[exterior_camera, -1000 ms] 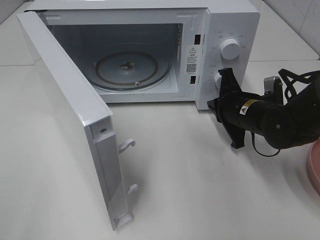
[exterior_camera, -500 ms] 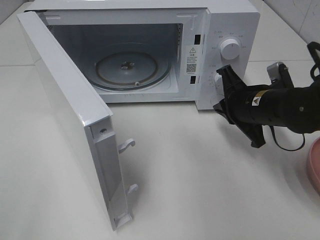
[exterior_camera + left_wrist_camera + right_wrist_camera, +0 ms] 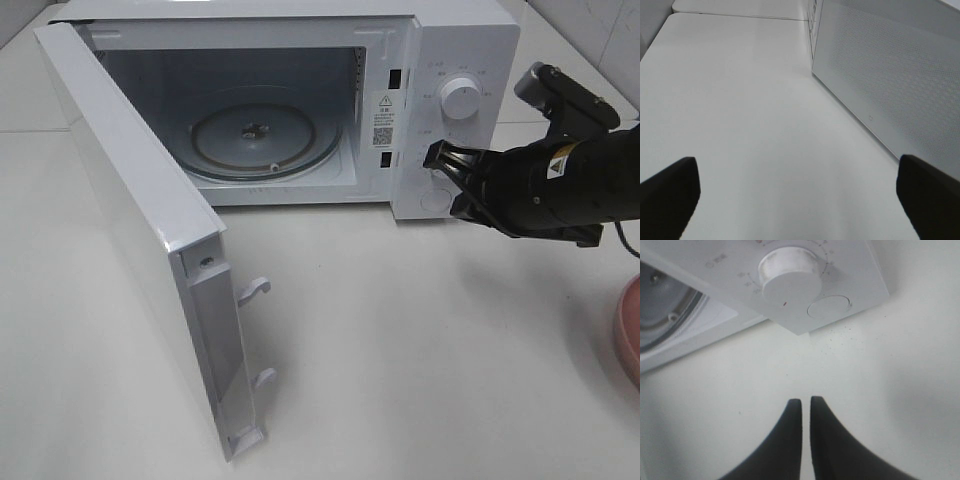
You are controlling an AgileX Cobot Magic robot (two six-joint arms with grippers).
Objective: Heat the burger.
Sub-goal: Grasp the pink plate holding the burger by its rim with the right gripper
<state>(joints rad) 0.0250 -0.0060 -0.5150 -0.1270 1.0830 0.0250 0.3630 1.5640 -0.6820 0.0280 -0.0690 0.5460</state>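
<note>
The burger is out of view in every frame. The white microwave [image 3: 470,40] stands with its door [image 3: 130,220] swung wide open and its glass turntable [image 3: 265,140] bare. My right gripper [image 3: 440,158] is shut with nothing in it. It hovers just in front of the control panel at the lower knob [image 3: 790,277], above the round button [image 3: 829,306]. In the right wrist view the right gripper [image 3: 806,402] shows two dark fingers pressed together over the table. My left gripper [image 3: 800,200] is open, low over the table beside the microwave's perforated open door [image 3: 890,75].
The rim of a pink plate [image 3: 632,330] shows at the right edge of the table. The open door juts far forward on the left, with its latch hooks [image 3: 255,290] sticking out. The upper knob [image 3: 462,98] is uncovered.
My right arm has swung up and to the right and rolled its wrist. The shut fingers stay close in front of the lower knob. The microwave has not moved.
</note>
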